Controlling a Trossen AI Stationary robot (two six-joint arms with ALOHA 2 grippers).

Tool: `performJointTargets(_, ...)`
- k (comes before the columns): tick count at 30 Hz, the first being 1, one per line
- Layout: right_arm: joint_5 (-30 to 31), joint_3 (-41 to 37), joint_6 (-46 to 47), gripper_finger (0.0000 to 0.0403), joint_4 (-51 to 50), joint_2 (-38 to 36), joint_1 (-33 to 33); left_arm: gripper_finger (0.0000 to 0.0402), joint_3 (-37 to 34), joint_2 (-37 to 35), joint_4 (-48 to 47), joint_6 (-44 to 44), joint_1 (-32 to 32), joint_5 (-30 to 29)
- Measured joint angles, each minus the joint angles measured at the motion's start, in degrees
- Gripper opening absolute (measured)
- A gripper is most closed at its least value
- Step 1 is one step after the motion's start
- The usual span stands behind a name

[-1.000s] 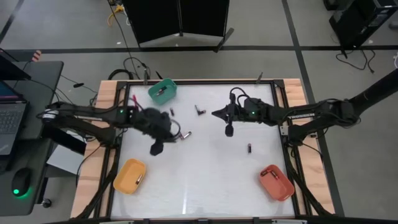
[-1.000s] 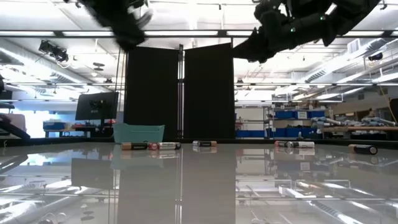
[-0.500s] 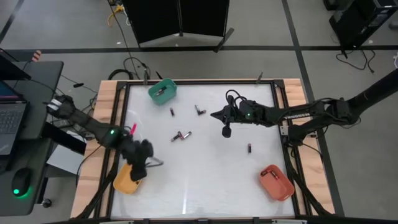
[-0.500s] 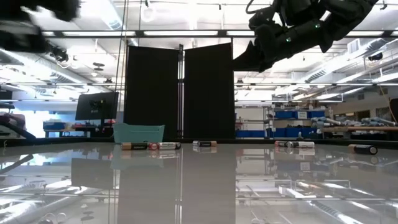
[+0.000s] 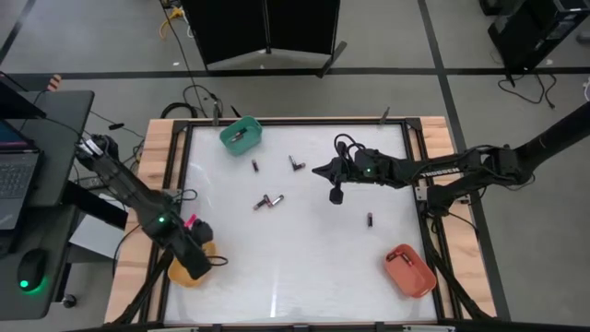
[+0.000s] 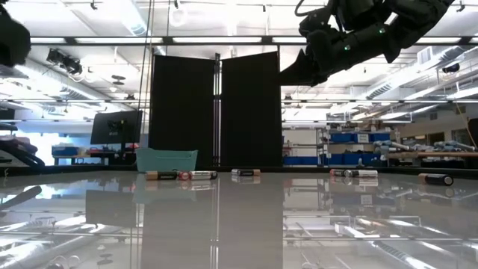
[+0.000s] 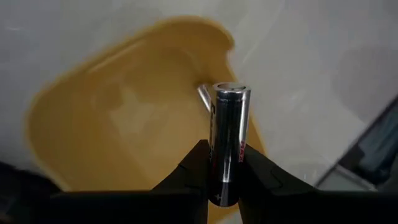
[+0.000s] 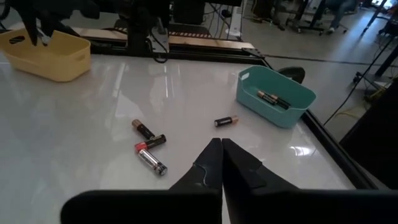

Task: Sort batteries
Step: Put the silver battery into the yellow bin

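The left hand [image 7: 225,177] was clamped on a silvery battery [image 7: 229,140] with red print, held upright just above the yellow bin [image 5: 190,265], which already had one cell inside. The teal bin [image 5: 241,135] held a couple more, and so did the red bin [image 5: 408,270]. Judged from that, sorting was under way: about five loose batteries [image 5: 268,200] lay on the table [image 5: 304,267] between the yellow bin and the right hand [image 8: 221,163], whose fingers were pressed together on nothing.
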Motion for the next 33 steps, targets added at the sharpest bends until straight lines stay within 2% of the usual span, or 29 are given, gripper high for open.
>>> performJointTargets(18,0.0,-0.02,0.33,0.0014,-0.08,-0.04,0.0,0.0054,-6.6,0.22,0.46,-7.08,-0.05,0.69)
performJointTargets(33,-0.02,-0.02,0.21,0.0013,-1.17,-0.04,0.0,0.0054,-6.86,1.34,2.71,-7.26,0.29,2.24)
